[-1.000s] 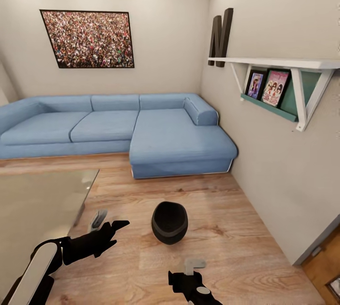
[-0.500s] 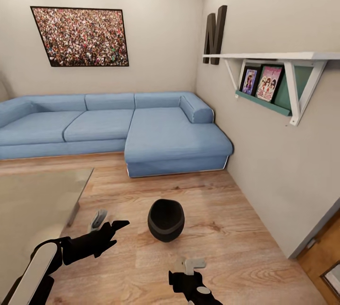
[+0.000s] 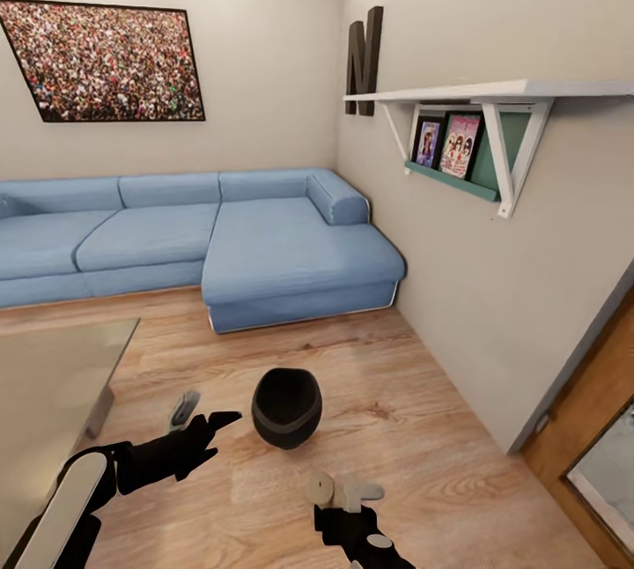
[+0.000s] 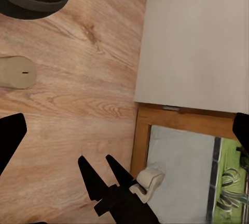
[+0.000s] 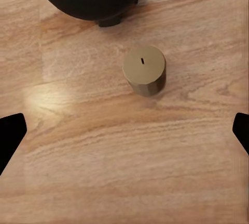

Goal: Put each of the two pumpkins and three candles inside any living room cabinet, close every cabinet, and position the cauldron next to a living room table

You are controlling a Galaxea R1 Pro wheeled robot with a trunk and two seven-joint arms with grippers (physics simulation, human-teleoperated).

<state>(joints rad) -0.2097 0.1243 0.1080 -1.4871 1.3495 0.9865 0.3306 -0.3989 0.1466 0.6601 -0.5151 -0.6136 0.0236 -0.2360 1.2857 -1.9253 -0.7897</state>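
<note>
Wood floor (image 3: 414, 428), blue sofa (image 3: 264, 243) behind: black cauldron (image 3: 286, 407) upright, near glass table (image 3: 53, 384) corner; candle (image 3: 320, 488) standing just beside cauldron, ahead of right gripper (image 3: 352, 498), spread, empty; left gripper (image 3: 198, 415), spread, empty

So the robot's arms are basically all matte black, kinda angular and faceted like low-poly armor. The left arm (image 3: 132, 463) has a long rounded white panel (image 3: 66, 503) running along the forearm, pill-shaped, the one bright patch on it. The left pincer (image 3: 198, 415) has two black pointed fingers. The right pincer (image 3: 348, 491) sits on a chunky black wrist with a small grey round cap (image 3: 379, 542), and its fingers are black, pointed. In both wrist views the fingertips show as plain black wedges.
</note>
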